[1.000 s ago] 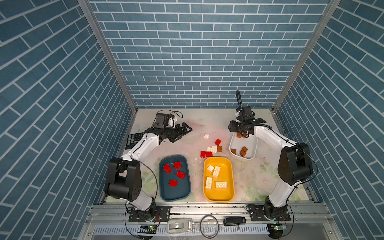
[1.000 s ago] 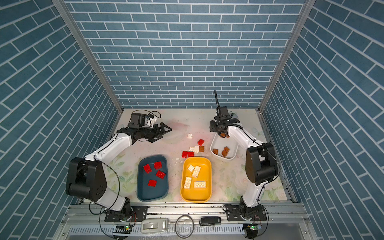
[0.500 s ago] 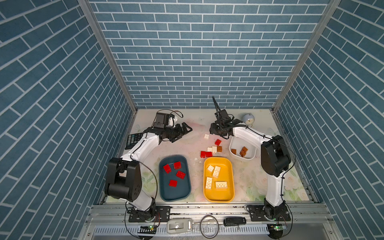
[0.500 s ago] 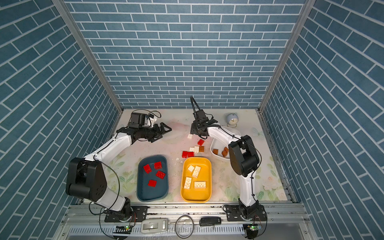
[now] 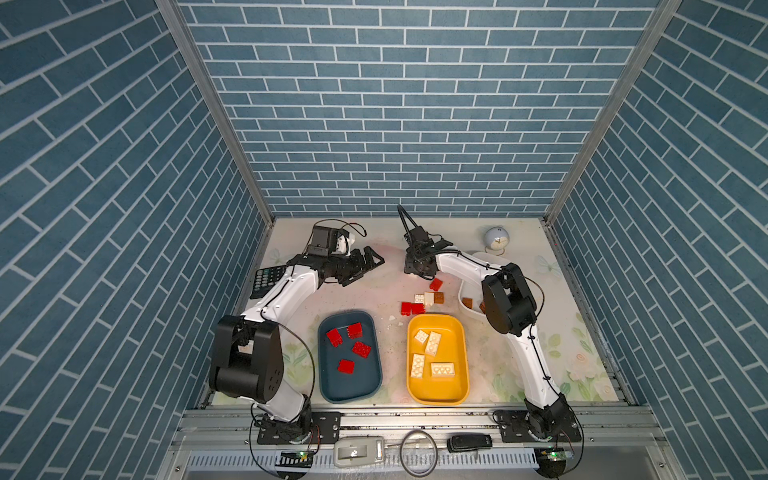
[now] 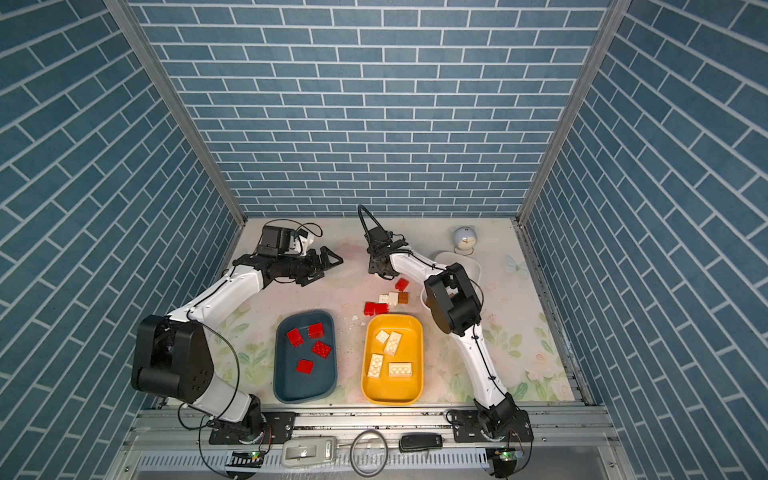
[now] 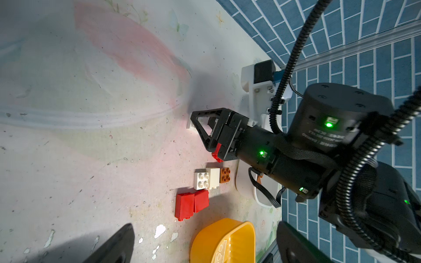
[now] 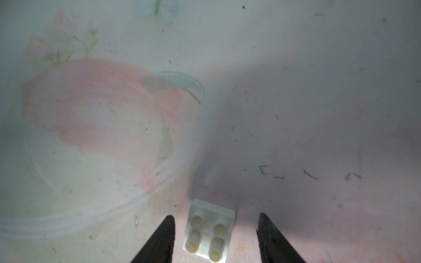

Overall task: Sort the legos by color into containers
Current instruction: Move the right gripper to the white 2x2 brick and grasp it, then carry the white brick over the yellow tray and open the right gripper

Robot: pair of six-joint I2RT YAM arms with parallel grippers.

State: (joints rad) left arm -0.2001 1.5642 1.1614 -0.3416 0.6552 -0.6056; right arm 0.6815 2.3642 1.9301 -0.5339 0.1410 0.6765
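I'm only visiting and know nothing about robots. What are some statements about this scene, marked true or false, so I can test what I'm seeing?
1. The blue tray holds four red bricks. True.
2. The yellow tray holds brown bricks. False: it holds four cream bricks.
3. The right gripper has its open jaws on either side of a white brick. True.
4. The left gripper grips a red brick. False: it is open and empty.
5. Every brick is in a tray. False: loose bricks lie outside the trays.
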